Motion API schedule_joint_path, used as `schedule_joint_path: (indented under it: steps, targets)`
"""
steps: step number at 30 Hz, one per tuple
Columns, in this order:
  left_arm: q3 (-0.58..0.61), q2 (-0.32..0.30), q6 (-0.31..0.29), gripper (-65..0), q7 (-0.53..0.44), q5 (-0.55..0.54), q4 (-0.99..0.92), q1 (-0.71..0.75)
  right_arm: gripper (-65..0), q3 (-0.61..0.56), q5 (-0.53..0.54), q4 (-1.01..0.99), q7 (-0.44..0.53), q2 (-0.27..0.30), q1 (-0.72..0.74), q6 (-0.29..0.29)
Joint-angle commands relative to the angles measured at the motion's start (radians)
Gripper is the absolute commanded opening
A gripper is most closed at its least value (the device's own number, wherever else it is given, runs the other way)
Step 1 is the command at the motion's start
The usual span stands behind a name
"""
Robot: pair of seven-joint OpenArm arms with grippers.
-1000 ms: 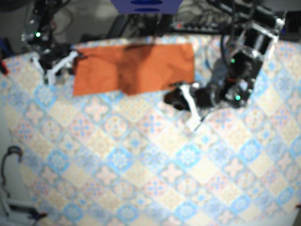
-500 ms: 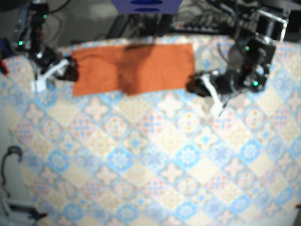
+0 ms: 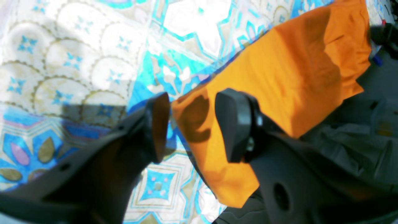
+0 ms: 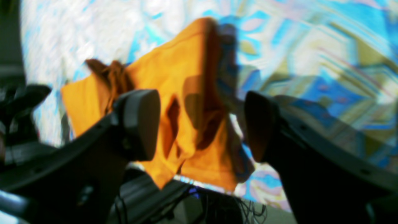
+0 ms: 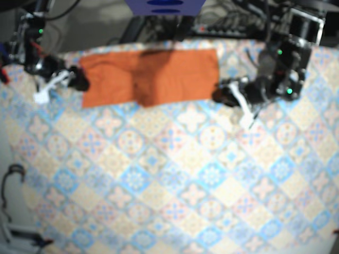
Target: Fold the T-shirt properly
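The orange T-shirt [image 5: 151, 76] lies as a long flat rectangle at the far edge of the patterned table [image 5: 159, 174]. My left gripper [image 5: 225, 99] is at the shirt's right near corner. In the left wrist view this gripper [image 3: 192, 127] is open, with the edge of the orange shirt [image 3: 279, 77] lying between its fingertips [image 3: 158, 124]. My right gripper [image 5: 74, 82] is at the shirt's left end. The right wrist view shows it [image 4: 199, 124] open as well, its jaws wide apart around a rumpled corner of the shirt [image 4: 174, 77].
The far table edge runs just behind the shirt, with cables and dark equipment [image 5: 228, 21] beyond it. A blue object [image 5: 164, 6] sits past the edge at the top centre. Tablecloth stretches toward the near side.
My left gripper has moved a little sideways to the shirt's right corner. My right gripper shifted slightly outward and down at the left end. The shirt has not moved.
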Motion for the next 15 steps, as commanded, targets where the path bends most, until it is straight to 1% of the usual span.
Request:
schedule_joint_path:
  steps: [1,9,15]
  targets:
    - [-0.010,-0.013,-0.006,-37.8,-0.011,-0.019,0.018,-0.013,-23.0,0.006,0.015,0.003,0.004,0.012,-0.002,0.009]
    - [-0.010,-0.013,-0.006,-37.8,-0.011,-0.016,0.018,-0.013,-22.8,0.006,0.009,-0.077,0.013,0.011,-0.002,0.009]
    - [-0.010,-0.013,-0.006,-37.8,-0.011,-0.016,0.018,-0.013,-22.7,0.006,0.009,-0.083,0.007,0.011,0.018,0.009]
